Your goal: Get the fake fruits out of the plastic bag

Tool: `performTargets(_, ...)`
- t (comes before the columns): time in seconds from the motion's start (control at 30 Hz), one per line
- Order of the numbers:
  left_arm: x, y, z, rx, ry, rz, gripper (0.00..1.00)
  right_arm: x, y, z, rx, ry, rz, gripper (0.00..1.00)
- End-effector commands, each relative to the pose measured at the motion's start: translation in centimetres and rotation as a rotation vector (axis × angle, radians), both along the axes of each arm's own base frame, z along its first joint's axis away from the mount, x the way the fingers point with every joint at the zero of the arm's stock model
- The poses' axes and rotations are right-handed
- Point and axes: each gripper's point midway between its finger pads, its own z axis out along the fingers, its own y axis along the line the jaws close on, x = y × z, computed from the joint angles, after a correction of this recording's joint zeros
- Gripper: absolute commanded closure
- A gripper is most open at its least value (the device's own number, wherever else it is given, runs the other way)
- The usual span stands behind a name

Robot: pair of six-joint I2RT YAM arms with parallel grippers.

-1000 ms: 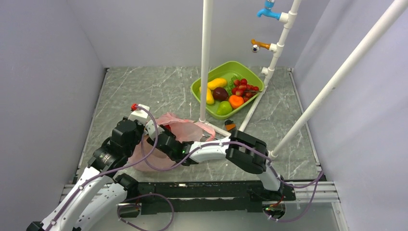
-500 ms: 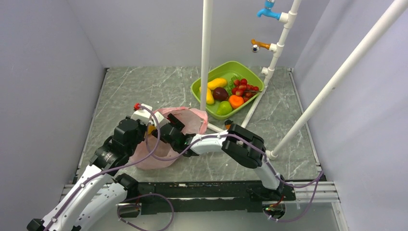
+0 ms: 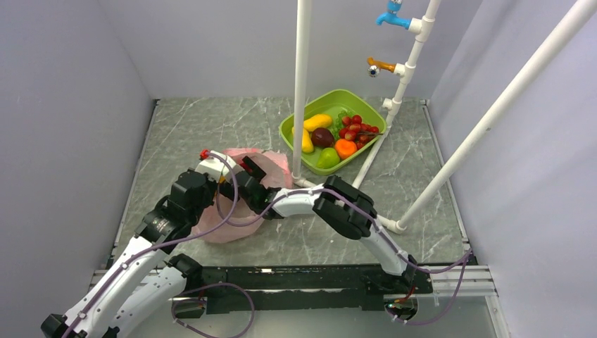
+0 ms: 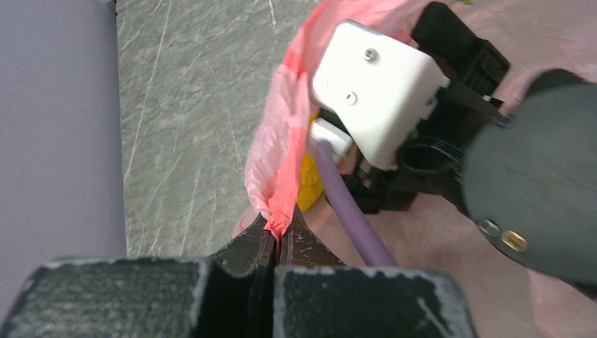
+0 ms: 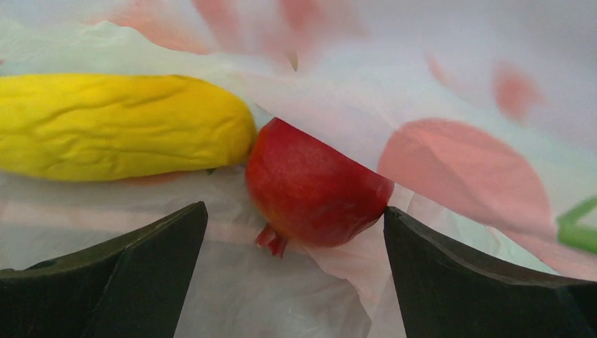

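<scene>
The pink plastic bag (image 3: 229,224) lies on the table left of centre. My left gripper (image 4: 277,236) is shut on a bunched edge of the bag (image 4: 281,151) and holds its mouth up. My right gripper (image 3: 248,177) reaches into the bag's mouth. In the right wrist view it (image 5: 294,218) is open, with a red pomegranate (image 5: 310,186) between its jaws, touching the right finger's tip. A yellow banana (image 5: 120,127) lies just left of the pomegranate, touching it. A green pear (image 3: 327,158), red grapes (image 3: 359,130) and a banana (image 3: 305,141) lie in the green tub (image 3: 338,96).
A white upright pole (image 3: 301,84) stands just right of the bag, with a low pipe at its foot. A slanted pipe (image 3: 493,120) and a tap post (image 3: 408,63) stand to the right. The tub also holds a mango, a maroon fruit and an orange fruit.
My right arm has reached further back and its gripper has gone deeper into the bag. The bag's mouth has shifted left and back. The left gripper keeps its hold.
</scene>
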Motion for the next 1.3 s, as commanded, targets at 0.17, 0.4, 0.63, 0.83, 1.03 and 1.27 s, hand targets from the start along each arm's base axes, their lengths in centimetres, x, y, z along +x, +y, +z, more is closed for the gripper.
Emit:
performTargets(0.17, 0.0, -1.6, 0.4, -0.032, 0.0, -0.072, 1.0, 4.9, 1.2, -1.5, 0.029, 0.033, -0.089, 0.16)
performTargets(0.4, 0.0, -1.6, 0.3, -0.029, 0.006, -0.069, 1.0, 4.6, 1.6, 0.3, 0.066, 0.023, -0.062, 0.53)
performTargets(0.63, 0.0, -1.6, 0.3, -0.028, 0.003, -0.071, 1.0, 1.2, -0.2, 5.4, 0.154, 0.003, -0.031, 0.79)
performTargets(0.83, 0.2, -1.7, 0.1, -0.018, 0.015, -0.07, 1.0, -2.0, -1.8, 8.1, 0.226, 0.036, -0.005, 0.88)
performTargets(1.03, 0.1, -1.4, 0.2, -0.018, 0.012, -0.058, 1.0, -4.3, -2.7, 9.3, 0.3, 0.131, 0.021, 0.93)
performTargets(1.27, 0.2, -0.7, 0.6, -0.012, -0.011, -0.026, 1.0, -6.0, -2.6, 10.3, 0.327, 0.2, 0.108, 0.96)
